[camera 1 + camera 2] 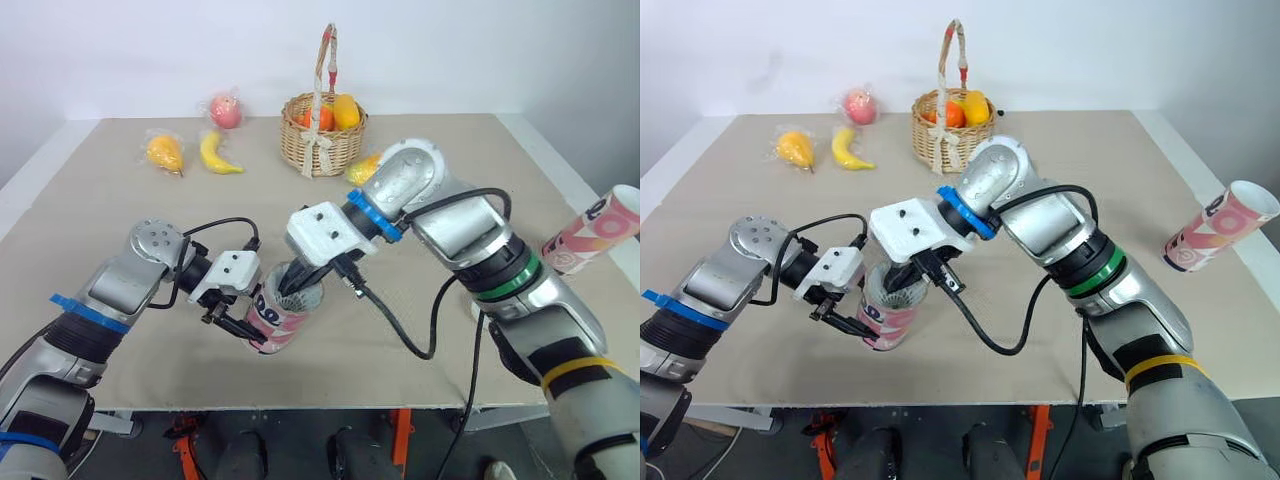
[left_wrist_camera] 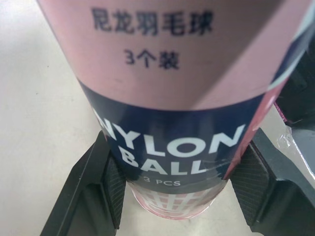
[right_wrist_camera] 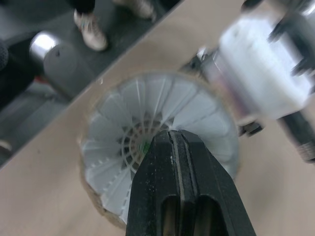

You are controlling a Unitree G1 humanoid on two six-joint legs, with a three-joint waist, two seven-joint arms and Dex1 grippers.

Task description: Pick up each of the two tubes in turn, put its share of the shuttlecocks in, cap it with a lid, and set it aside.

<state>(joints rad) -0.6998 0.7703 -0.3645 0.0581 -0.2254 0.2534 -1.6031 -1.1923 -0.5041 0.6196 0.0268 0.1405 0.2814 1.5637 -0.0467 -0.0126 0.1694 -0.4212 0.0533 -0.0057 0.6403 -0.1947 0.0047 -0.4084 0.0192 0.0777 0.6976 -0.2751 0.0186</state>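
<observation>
Left hand (image 2: 179,196) clamps the tube (image 1: 280,322), near centre-left of the surface (image 1: 120,210). It looks like light thin card that dents easily, so hold mid-body gently. Right hand (image 3: 172,136), fingers pressed together, pokes a flimsy shuttlecock (image 3: 113,142) in its mouth.

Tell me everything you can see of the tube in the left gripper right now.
The tube looks like cardboard, pink with a navy band printed NYLON BALL 3 PCS, plus Chinese characters. It is uncapped and tilted, mouth upward, near the front edge of the table. The left gripper clamps its lower part from both sides. A white shuttlecock sits in its mouth, with the shut right gripper reaching in.
</observation>
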